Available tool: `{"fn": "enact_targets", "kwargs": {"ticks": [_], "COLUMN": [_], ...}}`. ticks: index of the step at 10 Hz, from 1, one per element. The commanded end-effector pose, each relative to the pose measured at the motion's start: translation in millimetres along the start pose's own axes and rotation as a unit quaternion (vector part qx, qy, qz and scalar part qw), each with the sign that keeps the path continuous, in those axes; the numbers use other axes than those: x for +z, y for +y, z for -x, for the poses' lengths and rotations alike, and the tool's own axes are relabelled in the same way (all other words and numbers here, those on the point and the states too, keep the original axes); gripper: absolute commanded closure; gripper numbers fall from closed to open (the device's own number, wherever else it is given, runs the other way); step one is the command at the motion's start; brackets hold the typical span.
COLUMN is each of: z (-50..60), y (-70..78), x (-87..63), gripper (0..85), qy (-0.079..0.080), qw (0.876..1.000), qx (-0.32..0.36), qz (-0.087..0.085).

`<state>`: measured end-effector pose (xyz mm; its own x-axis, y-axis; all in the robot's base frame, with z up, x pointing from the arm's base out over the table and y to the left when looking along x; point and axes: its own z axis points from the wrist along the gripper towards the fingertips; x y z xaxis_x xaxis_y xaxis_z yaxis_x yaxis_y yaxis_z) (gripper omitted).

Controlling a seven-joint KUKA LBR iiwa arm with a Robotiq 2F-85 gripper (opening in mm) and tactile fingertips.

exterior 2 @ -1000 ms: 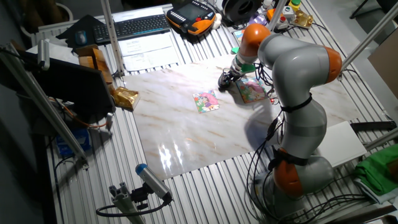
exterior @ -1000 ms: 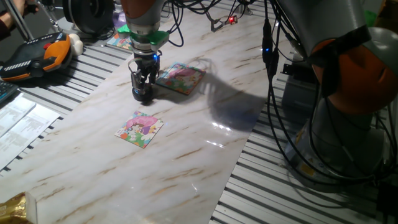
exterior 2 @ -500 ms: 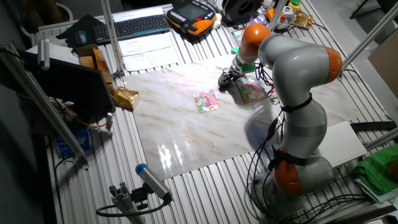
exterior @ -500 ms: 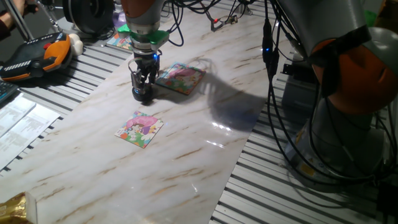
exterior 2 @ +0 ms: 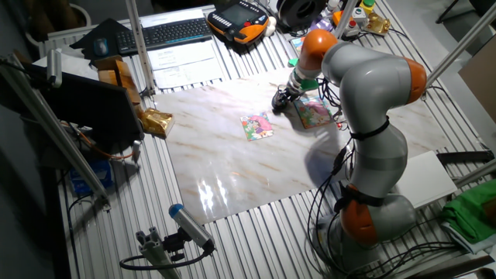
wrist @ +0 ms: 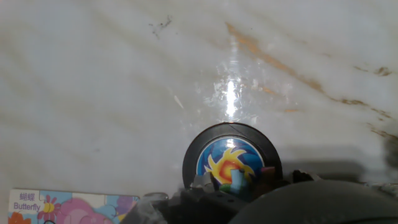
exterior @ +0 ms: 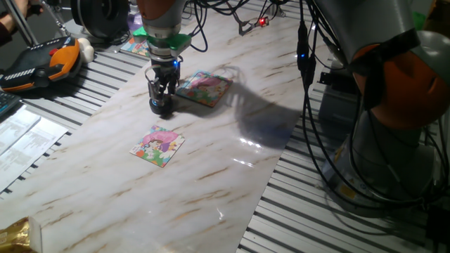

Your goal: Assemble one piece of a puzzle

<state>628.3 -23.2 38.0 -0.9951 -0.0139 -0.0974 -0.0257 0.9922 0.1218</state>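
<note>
The gripper (exterior: 162,104) is lowered onto a black disc (wrist: 231,163) on the surface (exterior: 232,176) — finger spacing cannot be told.

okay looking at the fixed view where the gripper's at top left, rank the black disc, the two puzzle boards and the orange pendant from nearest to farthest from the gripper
1. Black disc: directly under the gripper.
2. Puzzle board: just right of it.
3. Smaller puzzle board: toward the camera on the marble.
4. Orange pendant: far left, off the marble.
</note>
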Motion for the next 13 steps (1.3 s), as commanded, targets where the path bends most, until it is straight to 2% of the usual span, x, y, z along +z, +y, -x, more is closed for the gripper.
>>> {"fn": "enact_targets", "kwargs": {"ticks": [1,5,8,13], "z": [0.0,-0.1,0.5,1.9], "y": [0.0,0.0,0.2,5.2], "x": [0.0,0.0,-2.2,-22.7], "gripper": [19.3,28.7,28.7,28.7], "qy": [0.0,0.001,-0.002,0.0], "qw": [1.0,1.0,1.0,1.0], "qx": [-0.001,-0.004,-0.004,-0.002], "qz": [0.0,0.001,-0.001,-0.02]}}
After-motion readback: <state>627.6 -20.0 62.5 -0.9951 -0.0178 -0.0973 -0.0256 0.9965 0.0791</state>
